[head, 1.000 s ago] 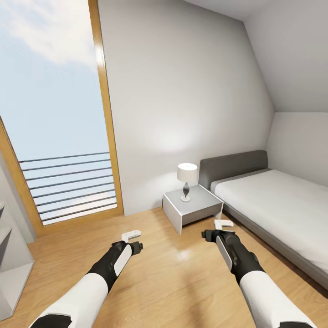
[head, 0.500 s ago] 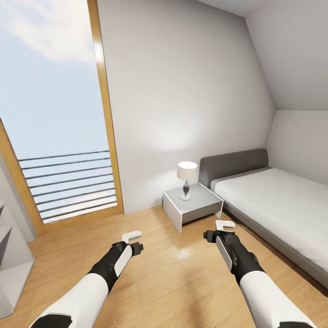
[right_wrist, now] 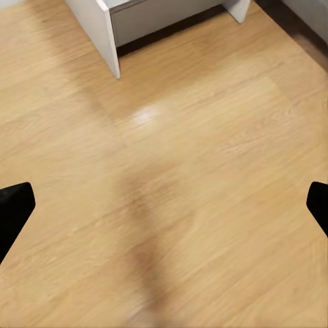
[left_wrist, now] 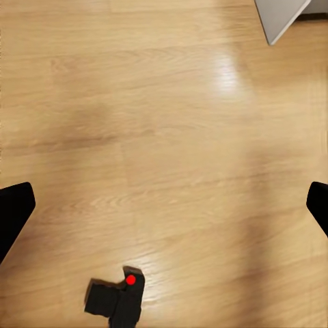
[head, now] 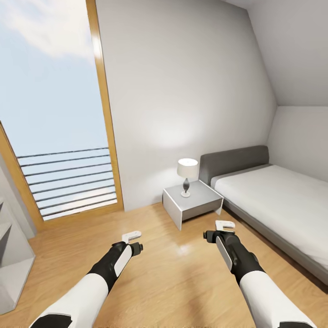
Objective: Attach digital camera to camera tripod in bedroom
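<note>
Head view: left gripper [head: 132, 236] and right gripper [head: 224, 224] held forward over wood floor [head: 177, 273]; nightstand [head: 192, 203] with lamp [head: 187, 176] ahead of both, grey bed [head: 278, 200] beyond right gripper.

Left wrist view: fingertips [left_wrist: 14, 212] spread wide, holding nothing; digital camera [left_wrist: 116, 301], red button up, on floor below the gap.

Right wrist view: fingertips [right_wrist: 14, 208] spread wide, empty, above bare floor; nightstand ahead.

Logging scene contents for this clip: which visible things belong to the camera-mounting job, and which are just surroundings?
Job:
- small dark grey-black digital camera with red round button, lying on the light wood floor
- left hand, open
- right hand, open

Surroundings:
- white bedside table
- white-shaded table lamp
- grey bed
- wood-framed window
</note>
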You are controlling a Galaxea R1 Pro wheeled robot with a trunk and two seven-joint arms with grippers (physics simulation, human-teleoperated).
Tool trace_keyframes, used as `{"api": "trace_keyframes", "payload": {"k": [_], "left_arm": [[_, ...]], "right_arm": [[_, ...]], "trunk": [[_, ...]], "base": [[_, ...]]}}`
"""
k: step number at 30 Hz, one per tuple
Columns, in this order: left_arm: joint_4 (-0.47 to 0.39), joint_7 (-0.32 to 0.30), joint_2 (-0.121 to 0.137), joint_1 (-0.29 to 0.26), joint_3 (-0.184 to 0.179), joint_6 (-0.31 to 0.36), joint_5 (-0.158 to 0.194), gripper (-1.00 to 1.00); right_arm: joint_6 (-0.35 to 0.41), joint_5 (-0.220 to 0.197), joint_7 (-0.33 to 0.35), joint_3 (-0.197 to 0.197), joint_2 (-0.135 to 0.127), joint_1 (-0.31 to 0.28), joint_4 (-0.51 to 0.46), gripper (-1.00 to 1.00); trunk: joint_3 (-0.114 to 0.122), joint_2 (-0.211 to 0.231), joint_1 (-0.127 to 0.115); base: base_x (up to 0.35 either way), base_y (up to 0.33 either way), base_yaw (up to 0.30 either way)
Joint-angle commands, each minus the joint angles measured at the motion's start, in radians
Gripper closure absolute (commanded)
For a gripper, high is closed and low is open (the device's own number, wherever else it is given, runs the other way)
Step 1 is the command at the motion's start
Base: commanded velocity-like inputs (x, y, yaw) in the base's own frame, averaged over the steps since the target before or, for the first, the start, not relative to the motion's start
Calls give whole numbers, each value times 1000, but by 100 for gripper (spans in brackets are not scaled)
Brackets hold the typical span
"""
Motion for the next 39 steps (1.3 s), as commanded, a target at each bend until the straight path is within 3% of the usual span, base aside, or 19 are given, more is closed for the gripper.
{"api": "trace_keyframes", "payload": {"k": [1, 39], "left_arm": [[-2, 7, 0, 0, -2, 4, 10, -100], [-3, 8, 2, 0, -1, 4, 8, -100]], "right_arm": [[4, -5, -4, -2, 1, 0, -1, -100], [4, -4, -9, -2, 2, 0, 1, -100]], "trunk": [[-3, -1, 0], [-63, -1, 0]], "base": [[0, 0, 0], [0, 0, 0]]}}
